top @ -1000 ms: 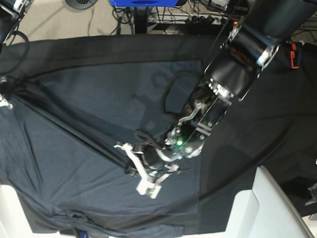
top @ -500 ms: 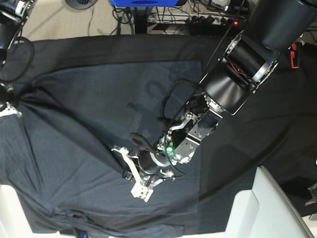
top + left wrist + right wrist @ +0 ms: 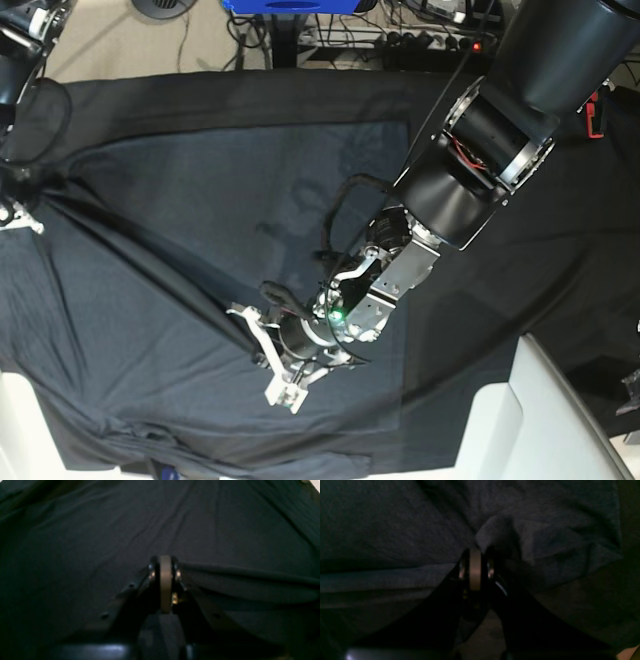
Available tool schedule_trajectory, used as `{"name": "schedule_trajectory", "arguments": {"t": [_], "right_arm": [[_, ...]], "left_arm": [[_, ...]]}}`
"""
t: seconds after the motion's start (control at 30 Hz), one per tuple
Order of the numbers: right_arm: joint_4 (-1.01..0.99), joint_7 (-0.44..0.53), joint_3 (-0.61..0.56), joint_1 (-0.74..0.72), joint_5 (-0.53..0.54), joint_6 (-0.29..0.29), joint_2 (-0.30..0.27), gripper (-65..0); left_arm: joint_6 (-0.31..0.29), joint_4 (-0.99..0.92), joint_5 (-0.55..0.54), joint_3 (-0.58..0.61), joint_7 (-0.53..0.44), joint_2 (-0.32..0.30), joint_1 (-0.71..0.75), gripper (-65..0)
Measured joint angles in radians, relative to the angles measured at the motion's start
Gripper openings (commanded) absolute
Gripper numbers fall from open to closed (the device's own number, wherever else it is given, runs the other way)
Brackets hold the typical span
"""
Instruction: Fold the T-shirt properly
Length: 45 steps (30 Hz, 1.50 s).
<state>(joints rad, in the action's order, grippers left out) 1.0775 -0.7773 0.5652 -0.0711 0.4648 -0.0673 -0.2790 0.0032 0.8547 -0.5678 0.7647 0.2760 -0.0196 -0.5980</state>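
Observation:
The dark slate-grey T-shirt lies spread over the black table cloth. A taut ridge of shirt runs diagonally between my two grippers. In the base view my left gripper is low at centre, shut on a fold of the T-shirt. In the left wrist view the left gripper is pinched on the T-shirt, and a raised fold leads off to its right. My right gripper is at the far left edge. In its wrist view the right gripper is shut on bunched T-shirt fabric.
A white block stands at the lower right, and a white surface shows at the lower left corner. Cables and a blue object lie beyond the table's far edge. A red item sits at the right edge.
My left arm has slid down and to the left, dragging the pinched fold with it. The right gripper at the left edge has barely shifted. Both grippers stayed shut.

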Motion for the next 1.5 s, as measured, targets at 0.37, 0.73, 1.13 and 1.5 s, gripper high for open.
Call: {"name": "schedule_trajectory", "arguments": {"t": [0.37,0.73,1.13,1.5], "right_arm": [[0.041,0.019,0.005,0.011,0.003,-0.004,0.003,-25.2],[0.333,0.043,0.285,0.151,-0.005,-0.074,0.126,-21.6],[0.188,-0.012,0.516,0.163,-0.004,-0.342,0.204,-21.8],[-0.064,0.154,0.519,0.103,0.013,-0.460,0.132,-21.2]], "left_arm": [[0.000,-0.074,0.001,-0.005,0.000,0.025,-0.042,-27.8],[0.011,0.383,0.002,-0.316,0.239,-0.090,0.142,-20.2],[-0.007,0.877,0.006,-0.672,0.429,-0.267,0.816,-39.2],[-0.191,0.875,-0.002,-0.817,0.405,-0.201,1.025,-21.9]]}}
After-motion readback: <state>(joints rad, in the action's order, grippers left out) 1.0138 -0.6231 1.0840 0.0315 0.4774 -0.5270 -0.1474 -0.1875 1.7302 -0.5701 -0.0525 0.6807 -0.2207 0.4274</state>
